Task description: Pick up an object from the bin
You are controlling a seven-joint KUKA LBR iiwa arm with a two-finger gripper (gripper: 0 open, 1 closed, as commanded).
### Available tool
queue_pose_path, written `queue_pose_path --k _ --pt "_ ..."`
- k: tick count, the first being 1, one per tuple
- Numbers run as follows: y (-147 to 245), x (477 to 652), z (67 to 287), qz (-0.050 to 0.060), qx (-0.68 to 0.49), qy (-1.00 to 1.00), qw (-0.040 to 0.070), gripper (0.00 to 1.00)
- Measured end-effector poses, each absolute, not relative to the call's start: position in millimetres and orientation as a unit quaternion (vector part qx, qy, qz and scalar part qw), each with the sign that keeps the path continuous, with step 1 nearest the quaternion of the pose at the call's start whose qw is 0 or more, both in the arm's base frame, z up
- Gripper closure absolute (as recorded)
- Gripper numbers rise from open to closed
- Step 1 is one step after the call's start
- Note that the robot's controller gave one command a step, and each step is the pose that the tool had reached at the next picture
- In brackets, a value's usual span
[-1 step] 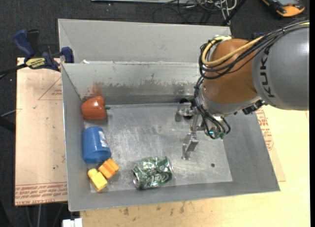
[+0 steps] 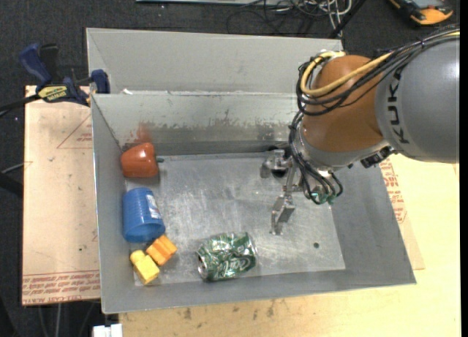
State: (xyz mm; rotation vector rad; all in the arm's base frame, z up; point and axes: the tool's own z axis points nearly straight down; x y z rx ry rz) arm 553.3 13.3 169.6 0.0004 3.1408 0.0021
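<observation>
Camera view: a crushed green can (image 2: 227, 256) lies by the bin's (image 2: 292, 286) near wall. Left of the can are a yellow block (image 2: 145, 267) and an orange block (image 2: 162, 248), with a blue cylinder (image 2: 142, 215) beyond them. Just beyond the can to its right, the gripper (image 2: 278, 191) hangs over bare floor, fingers spread and nothing between them. Farthest from the can, up left, sits a red-orange cup (image 2: 140, 161).

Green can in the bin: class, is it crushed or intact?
Crushed: the green can lies on its side, walls dented and crumpled.

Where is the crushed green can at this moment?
The crushed green can lies by the near wall of the bin, low centre of the camera view, right of the yellow and orange blocks and below-left of the gripper.
</observation>
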Motion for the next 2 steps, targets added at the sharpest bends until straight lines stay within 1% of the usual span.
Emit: queue_pose_path --k 1,2 --pt "25.8 508.7 79.8 0.001 -0.067 0.998 0.0 1.0" --pt "25.8 508.7 79.8 0.001 -0.067 0.998 0.0 1.0"
